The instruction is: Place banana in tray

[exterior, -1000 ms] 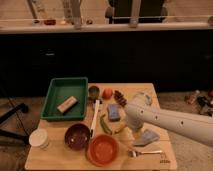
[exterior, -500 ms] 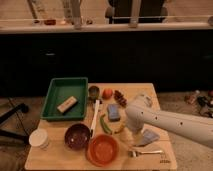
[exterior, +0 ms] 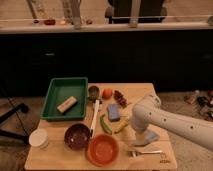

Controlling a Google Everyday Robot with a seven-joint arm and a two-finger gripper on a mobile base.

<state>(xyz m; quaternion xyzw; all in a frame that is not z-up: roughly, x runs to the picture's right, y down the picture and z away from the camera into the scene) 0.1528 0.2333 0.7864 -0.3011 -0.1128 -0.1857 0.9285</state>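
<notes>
The small yellow banana (exterior: 121,126) lies on the wooden table, to the right of the dark green vegetable (exterior: 105,123) and below the blue sponge (exterior: 114,111). The green tray (exterior: 50,98) stands at the table's back left with a tan block (exterior: 67,104) inside. My white arm reaches in from the right and bends down. My gripper (exterior: 129,125) is at its tip, right beside the banana's right end and low over the table.
A maroon bowl (exterior: 77,136), an orange bowl (exterior: 102,149) and a white cup (exterior: 38,138) stand along the front. A white utensil (exterior: 94,117), a dark cup (exterior: 93,91), an orange fruit (exterior: 107,93), a fork (exterior: 142,151) and a bluish cloth (exterior: 150,136) also lie on the table.
The arm's tip has barely moved and is still beside the banana's right end. The banana has not moved.
</notes>
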